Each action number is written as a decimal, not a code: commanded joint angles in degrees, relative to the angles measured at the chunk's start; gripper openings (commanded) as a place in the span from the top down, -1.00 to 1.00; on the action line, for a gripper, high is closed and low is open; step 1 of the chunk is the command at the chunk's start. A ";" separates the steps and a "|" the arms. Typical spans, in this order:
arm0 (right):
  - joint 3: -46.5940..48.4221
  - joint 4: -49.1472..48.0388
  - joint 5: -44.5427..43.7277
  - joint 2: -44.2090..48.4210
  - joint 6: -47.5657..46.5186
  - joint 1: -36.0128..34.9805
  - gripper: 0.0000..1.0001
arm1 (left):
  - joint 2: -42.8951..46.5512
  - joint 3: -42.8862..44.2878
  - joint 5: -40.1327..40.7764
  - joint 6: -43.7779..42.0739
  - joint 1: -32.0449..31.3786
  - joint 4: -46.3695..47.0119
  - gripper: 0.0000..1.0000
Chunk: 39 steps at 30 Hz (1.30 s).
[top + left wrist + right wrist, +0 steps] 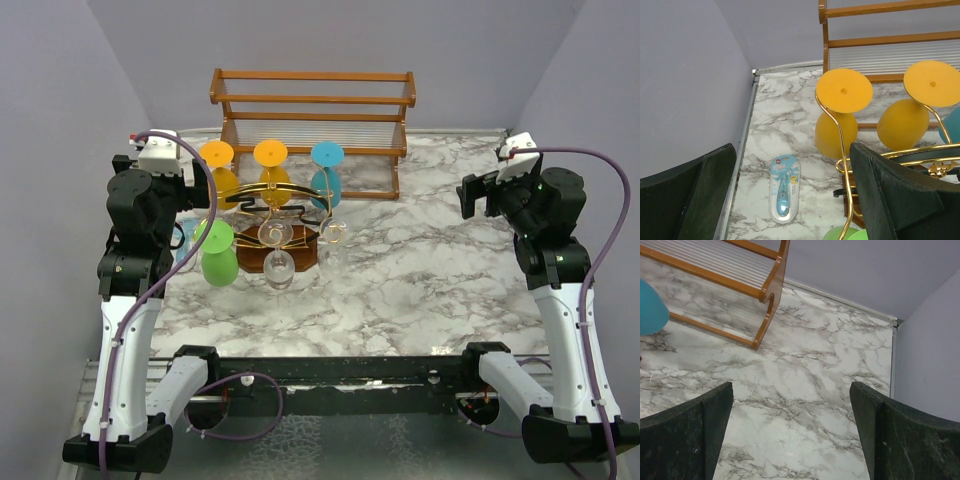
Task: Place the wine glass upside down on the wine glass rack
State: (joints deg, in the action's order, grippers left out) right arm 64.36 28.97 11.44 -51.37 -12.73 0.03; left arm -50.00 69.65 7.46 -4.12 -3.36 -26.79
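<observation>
Left wrist view shows your left hand (791,155) spread wide with nothing between its fingers, poised above the left side of the wine glass rack (283,203). The right hand (791,390) is just as wide and empty, well apart over bare tabletop (430,270).

The rack sits left of centre, in front of the wooden shelf (312,110). Every glass in sight is foot-up: two orange wine glasses (843,90) and a teal wine glass (326,175) at the back, clear wine glasses (276,236) at the front, and the green wine glass (216,256) at the front left. That green one lies closest under your left hand, so it is probably yours. You cannot tell from here whether its foot sits fully in a wire loop.

Treat the placing as likely done and check that seat first. Your right finger is close to the gold wire and the nearer orange bowl, so lift straight up and back before you swing sideways. Mind the blue blister pack (784,187) lying beside the rack.
</observation>
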 commanded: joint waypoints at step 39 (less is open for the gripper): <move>0.50 0.01 0.95 1.42 -1.09 0.98 -0.99 | 0.85 1.18 -1.18 0.49 0.45 0.31 -0.98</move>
State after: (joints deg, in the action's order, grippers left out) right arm 64.45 29.12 11.46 -50.76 -13.43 0.75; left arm -49.80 69.65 6.68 -3.77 -3.33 -26.87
